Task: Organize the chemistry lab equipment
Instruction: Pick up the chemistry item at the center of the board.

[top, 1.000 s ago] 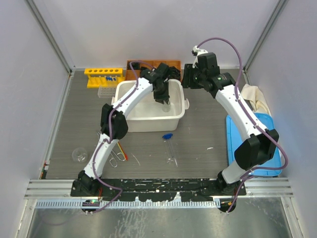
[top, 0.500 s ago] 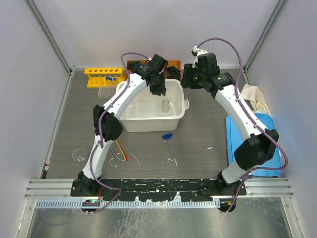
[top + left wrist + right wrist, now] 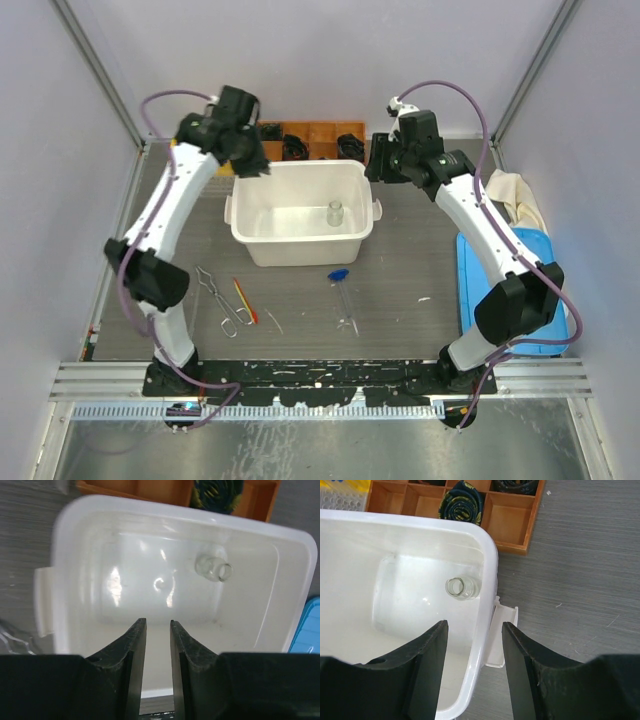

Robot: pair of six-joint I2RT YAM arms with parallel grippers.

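One small glass flask point(image 3: 334, 212) sits in the white tub point(image 3: 300, 250). The tongs point(image 3: 214, 296), red-orange stick point(image 3: 244, 300) and dropper point(image 3: 341, 283) lie on the tabletop point(image 3: 400, 270) in front of it. The left gripper point(image 3: 156, 626) has its jaws narrowly parted and empty. The right gripper point(image 3: 474, 628) has wider jaws, also empty, apparently above the tub's rim. A careless drop there could knock the tub and roll the flask. I can read no writing anywhere.

Yellow rack point(image 3: 354, 484) cut off at R wrist view's top edge; L arm point(image 3: 183, 195) blurred overhead.
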